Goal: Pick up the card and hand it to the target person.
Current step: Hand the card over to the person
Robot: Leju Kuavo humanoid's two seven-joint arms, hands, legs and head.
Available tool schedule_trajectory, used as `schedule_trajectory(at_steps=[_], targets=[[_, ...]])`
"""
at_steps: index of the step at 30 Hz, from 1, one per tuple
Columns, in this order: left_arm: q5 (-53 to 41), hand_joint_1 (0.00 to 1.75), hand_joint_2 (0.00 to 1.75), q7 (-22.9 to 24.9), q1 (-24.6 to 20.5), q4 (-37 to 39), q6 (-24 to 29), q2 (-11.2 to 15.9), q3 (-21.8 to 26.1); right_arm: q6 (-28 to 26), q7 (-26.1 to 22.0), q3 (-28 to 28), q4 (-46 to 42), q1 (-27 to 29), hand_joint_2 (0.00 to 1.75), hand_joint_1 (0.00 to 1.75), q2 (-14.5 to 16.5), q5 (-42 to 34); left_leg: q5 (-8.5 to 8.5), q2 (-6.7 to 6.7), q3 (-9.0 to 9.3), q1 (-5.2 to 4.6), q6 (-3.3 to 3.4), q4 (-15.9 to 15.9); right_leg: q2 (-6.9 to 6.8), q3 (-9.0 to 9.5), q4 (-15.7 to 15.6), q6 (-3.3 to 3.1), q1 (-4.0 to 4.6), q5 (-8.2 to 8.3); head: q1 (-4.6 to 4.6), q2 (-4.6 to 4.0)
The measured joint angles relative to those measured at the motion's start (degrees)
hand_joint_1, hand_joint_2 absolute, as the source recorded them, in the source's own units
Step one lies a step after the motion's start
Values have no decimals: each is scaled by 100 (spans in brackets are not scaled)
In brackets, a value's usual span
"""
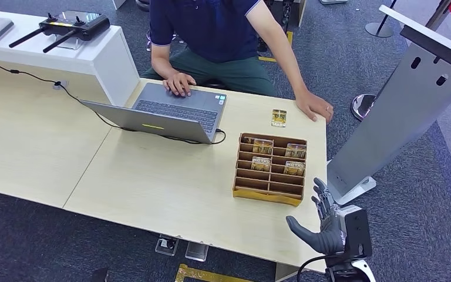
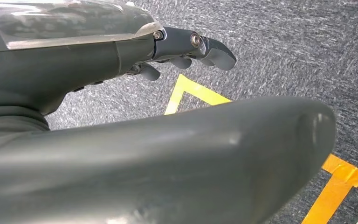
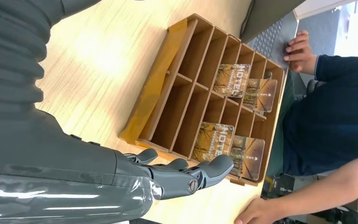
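Observation:
A wooden card rack (image 1: 269, 189) stands on the table's right part, with several yellow-brown cards (image 1: 262, 145) upright in its far slots. One more card (image 1: 279, 118) lies flat beyond the rack, close to the seated person's hand (image 1: 314, 109). My right hand (image 1: 326, 226) hovers at the table's front right corner, just short of the rack, fingers spread and holding nothing. In the right wrist view my right hand (image 3: 121, 177) reaches toward the rack (image 3: 168, 70) and its cards (image 3: 213, 140). My left hand (image 2: 186, 46) hangs over carpet, fingers extended, holding nothing.
A person in a dark shirt (image 1: 211, 23) sits behind the table, one hand on an open laptop (image 1: 170, 111). A grey slanted stand (image 1: 399, 111) rises right of the table. A white counter (image 1: 64, 50) with a controller sits at the back left. Yellow floor tape (image 2: 191, 93) lies below my left hand.

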Motion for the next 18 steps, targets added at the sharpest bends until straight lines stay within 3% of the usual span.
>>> schedule_trajectory(at_steps=[18], targets=[[-38, 0, 0, -27, -28, 0, -46, 0, -2, 43, -145, 49, 19, 48, 175, 0, 7, -27, 0, 0, -1, 0, 0, 0, 0, 0, 0, 0, 0, 0, 1, 0]])
